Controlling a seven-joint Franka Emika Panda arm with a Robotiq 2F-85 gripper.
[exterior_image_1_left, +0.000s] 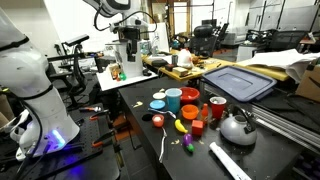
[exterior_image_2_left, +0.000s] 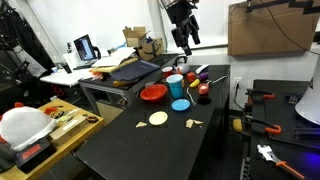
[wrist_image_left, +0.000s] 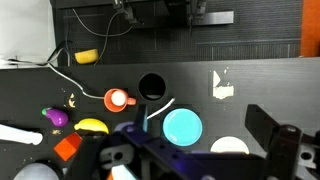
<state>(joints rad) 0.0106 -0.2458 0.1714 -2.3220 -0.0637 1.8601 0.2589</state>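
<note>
Black tabletop, bright toy colours scattered over it.

Table (wrist_image_left: 260, 80) matt black all over. Wrist view: round plate (wrist_image_left: 182, 127) cyan; mug (wrist_image_left: 118, 98) orange-red, pale inside; hole in the tabletop (wrist_image_left: 151, 87) black, nearly lost against the table; banana (wrist_image_left: 92, 126) yellow; eggplant (wrist_image_left: 57, 117) purple; block (wrist_image_left: 68, 147) orange; cable (wrist_image_left: 160, 108) white; flat cut-out (wrist_image_left: 221, 85) cream. Exterior views: bin lid (exterior_image_1_left: 238, 82) dull blue; kettle (exterior_image_1_left: 237, 127) silver-grey; dish (exterior_image_2_left: 153, 93) red; disc (exterior_image_2_left: 158, 118) cream; tall cup (exterior_image_2_left: 175, 84) pale blue; cardboard box (exterior_image_2_left: 265, 30) plain brown; gripper (exterior_image_2_left: 186, 45) black. Nearly every piece plain, single-coloured.
</note>
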